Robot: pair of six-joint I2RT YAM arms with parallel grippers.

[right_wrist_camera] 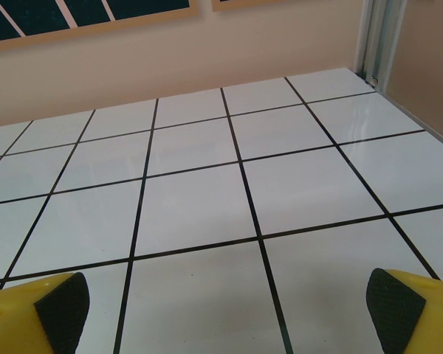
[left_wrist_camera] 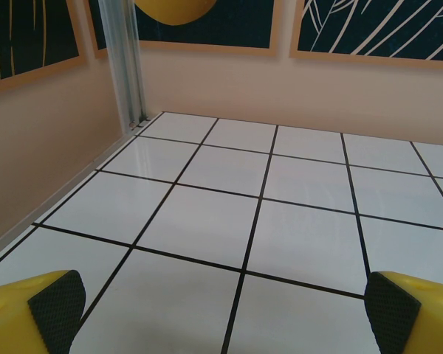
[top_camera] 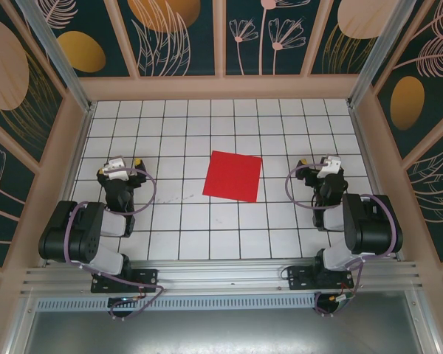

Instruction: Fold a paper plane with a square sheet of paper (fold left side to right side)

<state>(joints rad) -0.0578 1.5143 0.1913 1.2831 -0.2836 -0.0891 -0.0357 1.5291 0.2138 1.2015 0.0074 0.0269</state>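
I read the left gripper (top_camera: 122, 165) as jaws spread wide, nothing gripped. In its wrist view the yellow fingers with black pads (left_wrist_camera: 55, 310) sit at the two lower corners with bare tile between them. The right gripper (top_camera: 322, 164) is the same: jaws wide apart, black pads (right_wrist_camera: 59, 310) far to each side, nothing held. The bright red square sheet of thin paper (top_camera: 233, 176) lies flat and unfolded mid white tiled tabletop (top_camera: 207, 236), between the two arms and well apart from both. Its sides look equal, so no long axis. Its edges are turned slightly clockwise off the grid lines.
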